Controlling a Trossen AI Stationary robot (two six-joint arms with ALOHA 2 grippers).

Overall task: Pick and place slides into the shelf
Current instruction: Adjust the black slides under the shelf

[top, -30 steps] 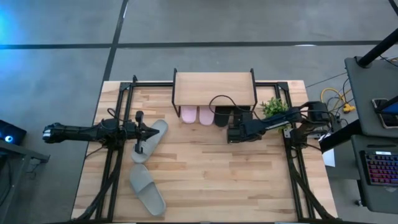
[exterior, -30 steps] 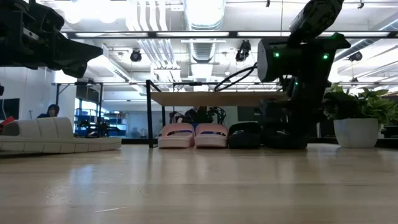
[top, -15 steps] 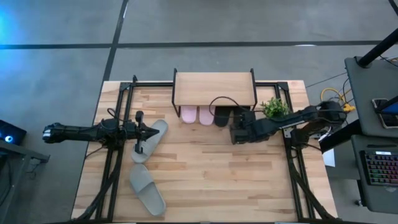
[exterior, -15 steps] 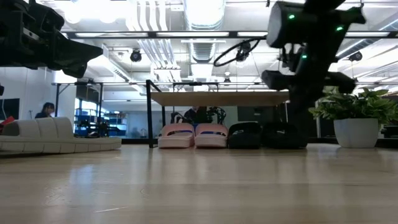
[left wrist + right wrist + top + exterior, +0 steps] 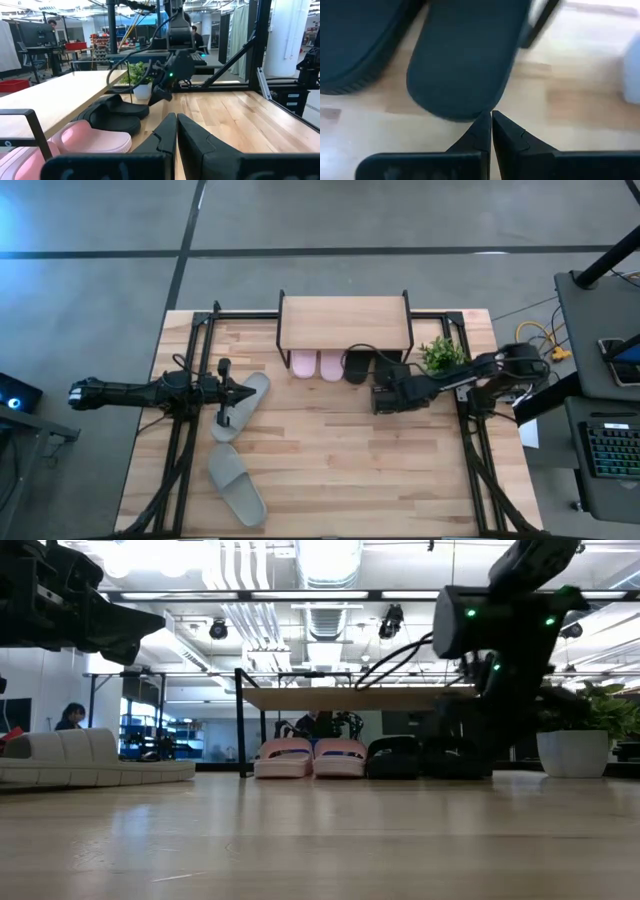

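Note:
The shelf [image 5: 345,323] stands at the table's far edge. Under it, soles on the table, stand the pink pair [image 5: 317,365] and two black slides [image 5: 357,367] [image 5: 388,366]; they also show in the low view [image 5: 310,757] [image 5: 393,757]. My right gripper [image 5: 385,382] is shut, low at the heel end of the right black slide [image 5: 462,60]. My left gripper [image 5: 248,392] is shut and empty, raised above a grey-green slide [image 5: 243,408] at the table's left. The second grey-green slide [image 5: 237,485] lies nearer the near edge. My right gripper's shut fingertips [image 5: 485,122] stand at the heel edge [image 5: 470,116] of the right black slide, slanting steeply down from the table's near side. I cannot tell whether they touch it. The slide lies flat on the table with its front end under the shelf.
A potted plant [image 5: 440,352] stands just right of the shelf, close to my right arm. Black frame rails [image 5: 185,430] run along both sides of the table. Bare wood lies in the middle and toward the near edge [image 5: 340,470].
My right gripper has risen from the table beside the right black slide and then come down again at its heel end, staying shut.

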